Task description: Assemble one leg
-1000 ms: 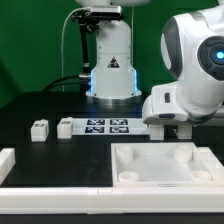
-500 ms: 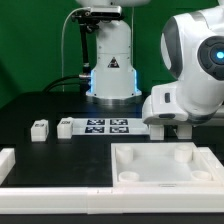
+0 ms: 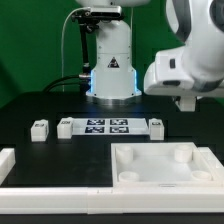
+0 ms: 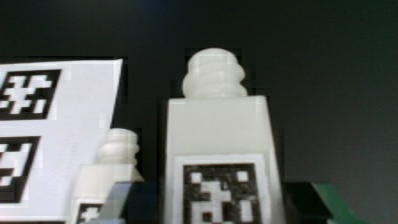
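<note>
In the exterior view, one leg (image 3: 155,124) stands on the table at the right end of the marker board (image 3: 105,126). Two more legs (image 3: 40,128) (image 3: 65,127) stand to the board's left. My gripper (image 3: 186,102) hangs above and to the right of the first leg. In the wrist view, the held leg (image 4: 222,140) is a white post with a ribbed tip and a tag on its face. It shows between my gripper's (image 4: 228,206) fingertips (image 4: 121,200). The gripper is closed on this leg. A second leg (image 4: 111,165) stands beside it.
The large white tray-like piece (image 3: 165,170) with round corner sockets lies at the front right. A white block (image 3: 6,165) sits at the front left edge. The robot base (image 3: 110,70) stands behind the marker board, which also shows in the wrist view (image 4: 54,115).
The arm has risen in the exterior view, uncovering the leg at the marker board's right end. The held leg has risen with the gripper; the other parts have not moved.
</note>
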Robot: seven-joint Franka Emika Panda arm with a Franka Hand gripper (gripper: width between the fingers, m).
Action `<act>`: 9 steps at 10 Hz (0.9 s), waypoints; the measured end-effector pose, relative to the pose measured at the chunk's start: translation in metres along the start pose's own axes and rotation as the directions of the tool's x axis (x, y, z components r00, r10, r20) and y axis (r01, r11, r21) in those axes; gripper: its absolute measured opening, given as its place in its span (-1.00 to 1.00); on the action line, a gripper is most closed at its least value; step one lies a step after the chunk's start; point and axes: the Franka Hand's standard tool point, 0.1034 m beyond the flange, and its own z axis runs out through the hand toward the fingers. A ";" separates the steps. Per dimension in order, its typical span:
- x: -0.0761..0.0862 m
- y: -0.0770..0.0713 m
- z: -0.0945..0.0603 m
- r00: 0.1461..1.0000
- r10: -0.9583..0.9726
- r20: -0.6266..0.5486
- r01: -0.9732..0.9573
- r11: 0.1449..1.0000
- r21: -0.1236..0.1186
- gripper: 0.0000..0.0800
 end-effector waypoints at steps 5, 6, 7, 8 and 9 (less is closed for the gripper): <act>0.013 -0.007 -0.006 0.951 -0.003 -0.308 0.015 0.999 0.037 -0.27; 0.012 -0.007 -0.005 0.928 -0.003 -0.374 0.019 0.999 0.041 -0.27; 0.017 -0.010 -0.010 0.876 0.001 -0.483 0.029 0.998 0.055 -0.27; 0.015 -0.010 -0.011 0.825 -0.001 -0.566 0.042 0.997 0.059 -0.27; 0.017 -0.004 -0.022 0.781 -0.025 -0.624 0.064 0.997 0.041 -0.27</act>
